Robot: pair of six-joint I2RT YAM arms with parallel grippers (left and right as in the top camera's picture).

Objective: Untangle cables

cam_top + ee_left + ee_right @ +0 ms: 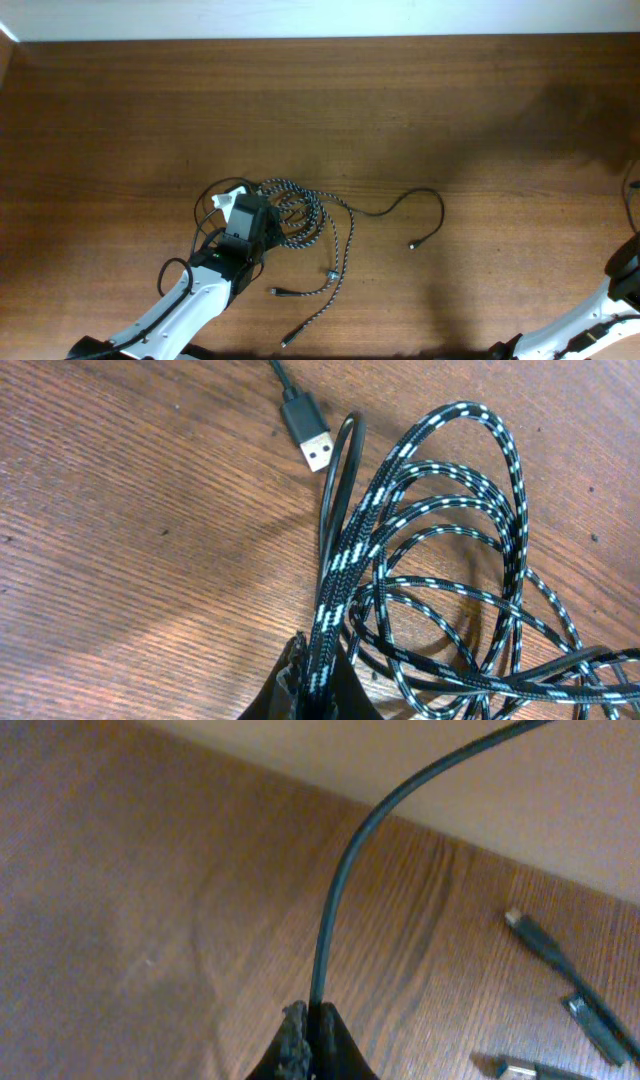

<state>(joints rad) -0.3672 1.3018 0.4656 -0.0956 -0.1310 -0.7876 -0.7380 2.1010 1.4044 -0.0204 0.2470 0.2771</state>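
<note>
Speckled cable pinched by left hand | black cable looped alongside (plug beside) | right hand clamps dark cord

The left arm is reaching in from the lower left corner over the brown wooden worktop. Its pincer is sitting at the left edge of a loose coil of the braided cable. From above it is not possible to tell if the fingers are gripping the cord. Two speckled tails are running down from the coil toward the front edge, and each one is ending apart from the arm. The thin black cable is leaving the coil to the right, arching, then dropping to its small plug, which is lying free on the wood. Only a part of the right arm is showing at the lower right corner, well apart from both cables.
</note>
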